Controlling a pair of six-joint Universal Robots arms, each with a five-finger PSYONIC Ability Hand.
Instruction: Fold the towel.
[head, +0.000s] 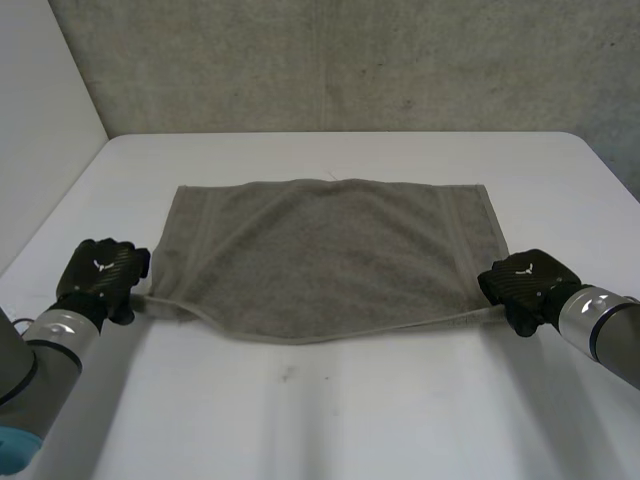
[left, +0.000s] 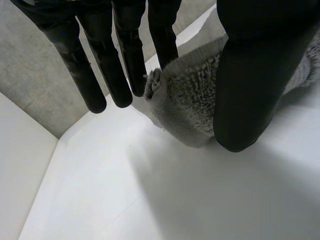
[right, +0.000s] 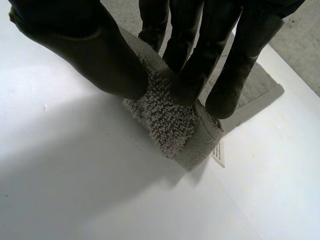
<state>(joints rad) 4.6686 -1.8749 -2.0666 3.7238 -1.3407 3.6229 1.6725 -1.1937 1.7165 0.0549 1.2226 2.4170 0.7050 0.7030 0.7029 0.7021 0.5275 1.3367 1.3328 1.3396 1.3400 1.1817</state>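
Head view: a grey, rectangular terry-cloth towel (head: 330, 255) was seen spread out on the white table (head: 330, 410), its far edge lying straight and flat and its near edge drawn into a shallow curve between the two hands. The black left hand (head: 100, 275) was placed at the towel's near left corner, and the black right hand (head: 525, 280) at its near right corner. Behind the table a rough grey concrete wall (head: 350, 60) was visible.

In the left wrist view, the bunched corner of the towel was held up off the table, pinched between the thumb (left: 250, 75) and the nearest of the straight fingers (left: 162, 40); the remaining fingers were kept beside the cloth, apart from it. In the right wrist view, the other near corner was gripped between the thumb (right: 90, 55) on one side and the fingertips (right: 190, 85) on the other, so that the looped pile was squeezed into a small raised fold. A small white label (right: 218, 153) was seen just beside that fold, at the hem. The rest of the towel was left flat on the table beyond the fingers.
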